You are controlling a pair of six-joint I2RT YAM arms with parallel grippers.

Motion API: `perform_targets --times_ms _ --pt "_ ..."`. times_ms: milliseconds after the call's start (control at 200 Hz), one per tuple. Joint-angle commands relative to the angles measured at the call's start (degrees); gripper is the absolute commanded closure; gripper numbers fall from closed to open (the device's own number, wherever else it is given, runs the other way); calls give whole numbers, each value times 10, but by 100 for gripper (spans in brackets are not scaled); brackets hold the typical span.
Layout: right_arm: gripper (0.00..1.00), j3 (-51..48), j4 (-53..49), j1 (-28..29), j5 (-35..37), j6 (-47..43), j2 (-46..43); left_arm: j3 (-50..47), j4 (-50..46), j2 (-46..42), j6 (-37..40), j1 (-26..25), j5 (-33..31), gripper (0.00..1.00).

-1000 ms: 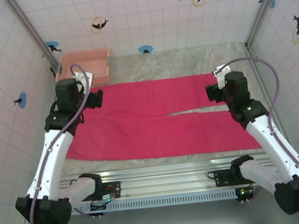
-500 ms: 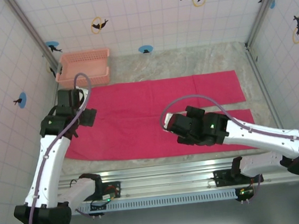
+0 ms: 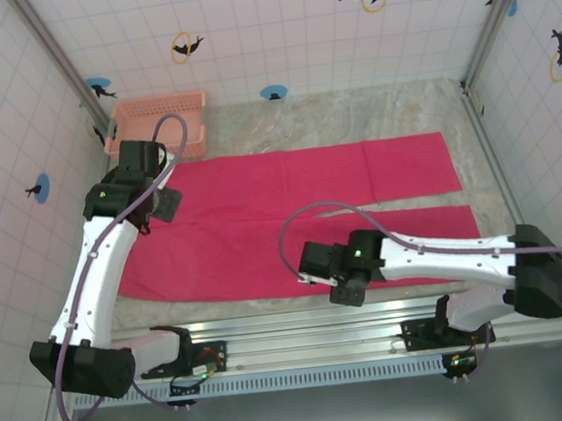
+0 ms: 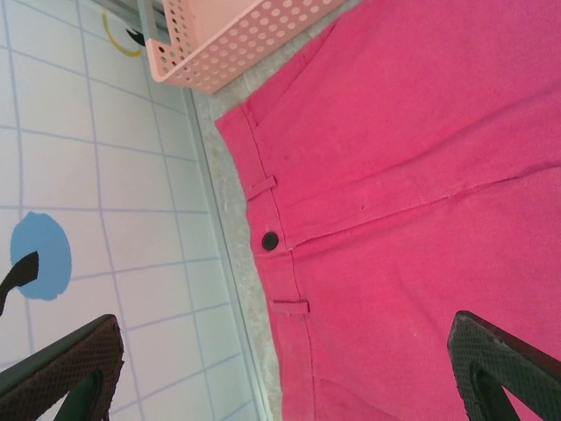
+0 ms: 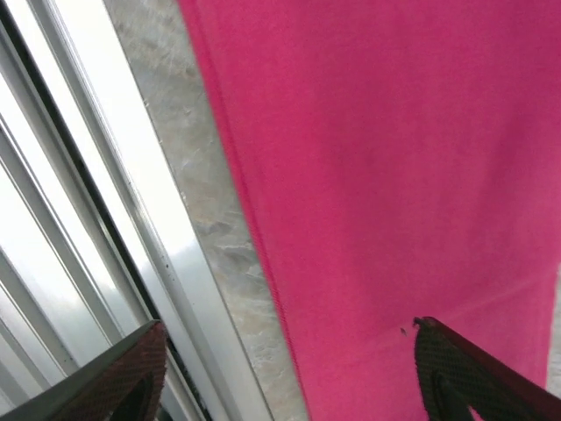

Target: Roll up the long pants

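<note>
Long pants [image 3: 358, 177], waistband [image 4: 272, 237] below left gripper [image 3: 165, 205], near leg [image 3: 226, 261] below right gripper [image 3: 348, 289]

the left arm [image 3: 92, 281] rises from its base and leans forward, the left gripper [image 3: 165, 203] facing down with its jaws spread wide. the right arm [image 3: 446, 253] stretches low across toward the middle, the right gripper [image 3: 333, 277] likewise facing down, jaws wide apart.

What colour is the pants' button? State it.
Black; the button on the pants shows best in the left wrist view.
</note>
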Motion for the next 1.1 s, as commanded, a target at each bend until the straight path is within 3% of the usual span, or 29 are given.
perform_targets --times_ms 0,245,651,971,1096 --pt "27 16 -14 4 -35 4 40 41 -24 1 1 -2 -7 3" --pt "41 23 -21 -31 -76 -12 83 38 -24 7 3 -3 -8 2" --pt "46 58 -33 -52 -133 -25 209 55 -30 9 -9 -1 3 3" --pt "52 72 -17 -104 -107 -34 257 28 -30 -4 -7 -1 1 3" --pt "65 76 -18 -115 -99 -33 283 10 -32 -14 -4 -2 -3 2"
